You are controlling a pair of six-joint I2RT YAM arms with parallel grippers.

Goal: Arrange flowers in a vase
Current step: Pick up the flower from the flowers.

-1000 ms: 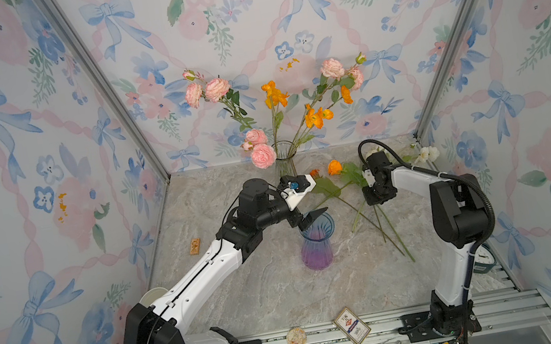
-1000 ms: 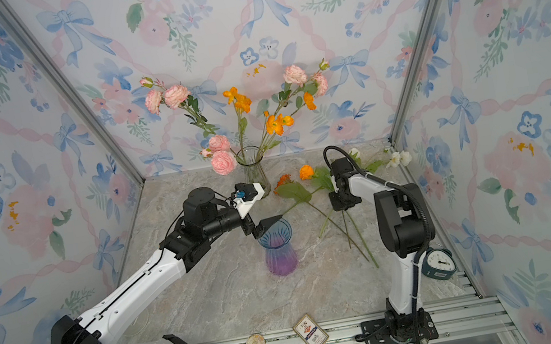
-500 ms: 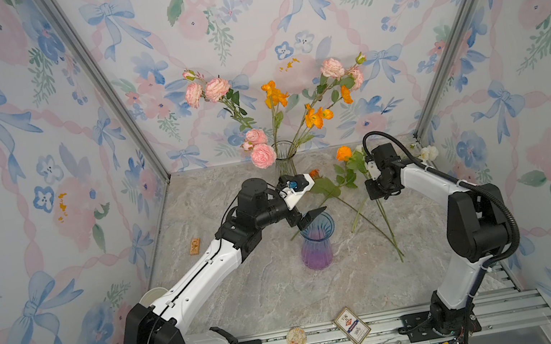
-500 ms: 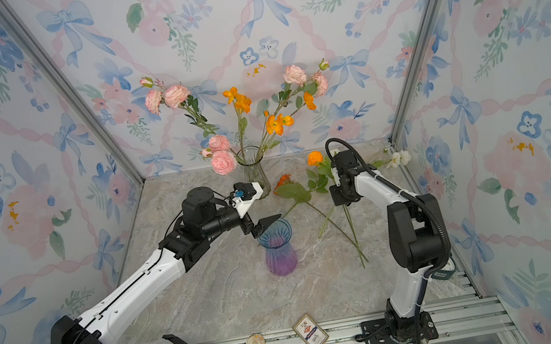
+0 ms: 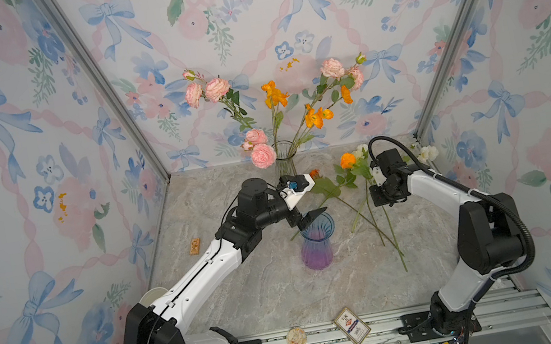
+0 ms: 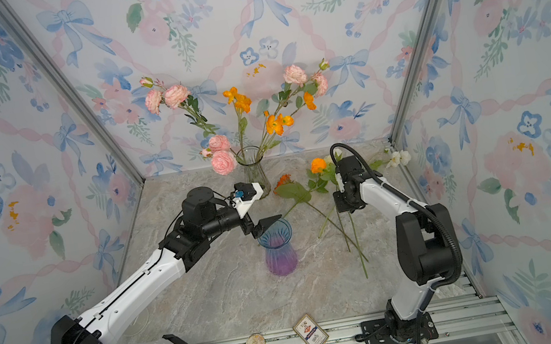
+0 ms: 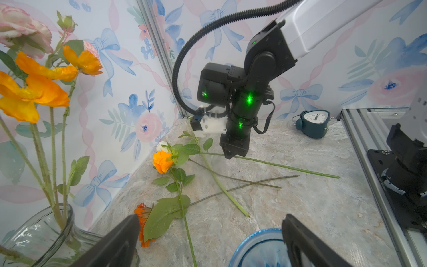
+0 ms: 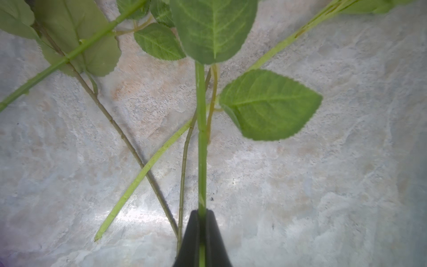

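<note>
- Two grippers to report: my right gripper (image 8: 201, 215) is pinched tight on the green stem of the orange rose (image 5: 347, 160).
- My left gripper (image 7: 211, 220) hangs spread wide over the blue-purple vase (image 5: 317, 249).
- Other loose flowers (image 7: 161, 217) lie on the table (image 5: 248, 291) beside it.
- The glass vase (image 5: 285, 160) behind holds pink and orange blooms.

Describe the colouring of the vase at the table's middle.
The vase fades from blue rim to purple base; clearest in a top view.
</note>
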